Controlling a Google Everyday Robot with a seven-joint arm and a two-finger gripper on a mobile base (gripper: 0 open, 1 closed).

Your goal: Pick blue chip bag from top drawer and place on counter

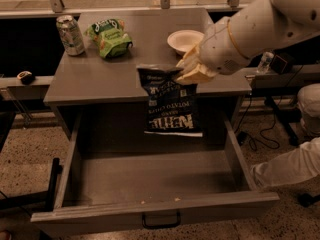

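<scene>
The blue chip bag [170, 106] is dark navy with white lettering. It hangs upside down in the air, above the open top drawer [150, 176] and in front of the counter's front edge. My gripper [181, 73] is shut on the bag's top edge, just over the front of the counter [150, 44]. The big white arm reaches in from the upper right. The drawer is pulled fully out, with its dark pull handle [161, 220] at the front. Nothing lies in the drawer but a few crumbs.
On the counter stand a soda can [70, 35] at the back left, a green snack bag [109, 36] beside it, and a white bowl [185, 40] at the right, close to my gripper. A person's leg [285, 166] is at the right of the drawer.
</scene>
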